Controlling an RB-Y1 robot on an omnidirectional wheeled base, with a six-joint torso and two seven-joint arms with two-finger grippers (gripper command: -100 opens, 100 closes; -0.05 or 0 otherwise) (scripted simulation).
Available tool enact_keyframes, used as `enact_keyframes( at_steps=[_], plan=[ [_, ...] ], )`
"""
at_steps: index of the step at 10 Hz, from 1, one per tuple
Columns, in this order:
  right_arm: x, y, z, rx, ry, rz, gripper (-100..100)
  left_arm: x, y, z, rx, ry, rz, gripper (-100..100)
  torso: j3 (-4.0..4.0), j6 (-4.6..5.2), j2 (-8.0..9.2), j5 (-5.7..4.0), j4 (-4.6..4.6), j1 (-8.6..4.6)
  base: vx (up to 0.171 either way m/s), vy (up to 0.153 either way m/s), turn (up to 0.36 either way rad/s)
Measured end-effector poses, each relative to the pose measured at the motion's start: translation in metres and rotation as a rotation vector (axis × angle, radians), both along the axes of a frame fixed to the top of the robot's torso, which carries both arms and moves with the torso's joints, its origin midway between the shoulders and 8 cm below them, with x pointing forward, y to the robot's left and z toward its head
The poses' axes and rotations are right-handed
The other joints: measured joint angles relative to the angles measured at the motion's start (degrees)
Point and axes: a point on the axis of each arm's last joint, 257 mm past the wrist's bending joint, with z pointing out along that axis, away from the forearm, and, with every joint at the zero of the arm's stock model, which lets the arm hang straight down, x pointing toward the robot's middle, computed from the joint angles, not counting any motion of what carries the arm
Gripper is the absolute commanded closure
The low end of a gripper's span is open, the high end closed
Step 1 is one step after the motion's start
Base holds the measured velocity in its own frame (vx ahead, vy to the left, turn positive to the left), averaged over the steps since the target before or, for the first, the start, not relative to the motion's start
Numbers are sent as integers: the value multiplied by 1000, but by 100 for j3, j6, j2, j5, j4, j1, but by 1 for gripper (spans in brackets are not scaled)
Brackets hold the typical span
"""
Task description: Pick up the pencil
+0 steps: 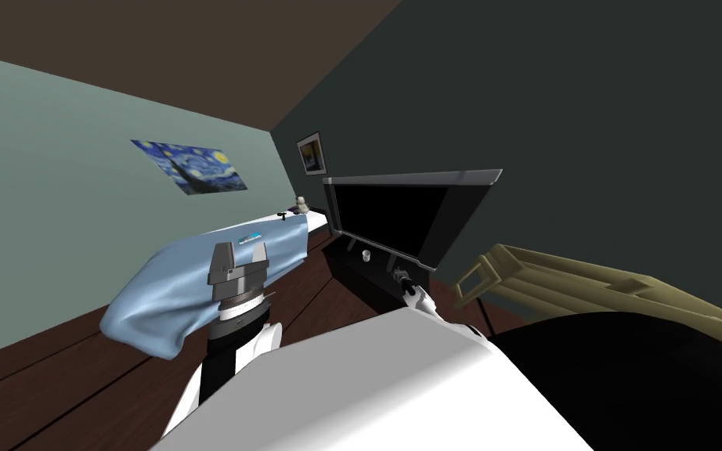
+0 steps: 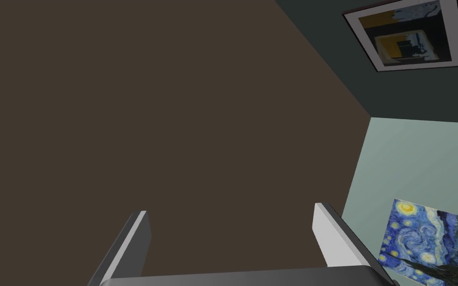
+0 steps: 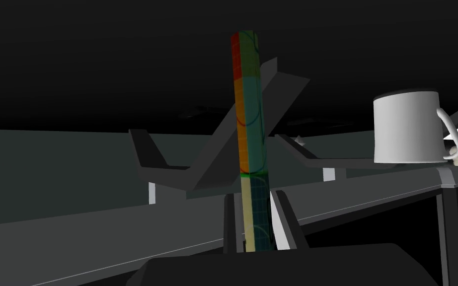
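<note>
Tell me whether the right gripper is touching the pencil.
Touching. The right wrist view shows the right gripper with its fingers pressed against both sides of the pencil at its lower end, no gap visible.

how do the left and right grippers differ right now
The left gripper stands open and empty; the right gripper is shut on the multicoloured pencil. The left gripper points upward in front of the blue cloth; the right gripper reaches to the dark TV stand. Both have thin grey fingers.
</note>
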Motion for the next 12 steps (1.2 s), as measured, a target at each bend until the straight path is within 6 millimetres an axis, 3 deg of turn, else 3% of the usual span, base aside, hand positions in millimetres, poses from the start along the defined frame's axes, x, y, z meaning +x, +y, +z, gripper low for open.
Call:
enact_keyframes(
  at_steps=[5, 11, 12],
  plan=[
    [-12, 5, 2, 5, 7, 57, 100, 0, 0, 0, 0, 0, 0, 0, -3, -3, -5, -7, 0, 5, 45, 51, -94],
    [-32, 31, -5, 51, 34, 140, 100, 0, 0, 0, 0, 0, 0, 0, -2, -13, -3, -20, 0, -7, 38, 48, -74],
    [-32, 32, -6, 54, 35, 141, 0, 0, 0, 0, 0, 0, 0, 0, 1, -12, 2, -21, 2, -17, 3, 5, 2]
  ],
)
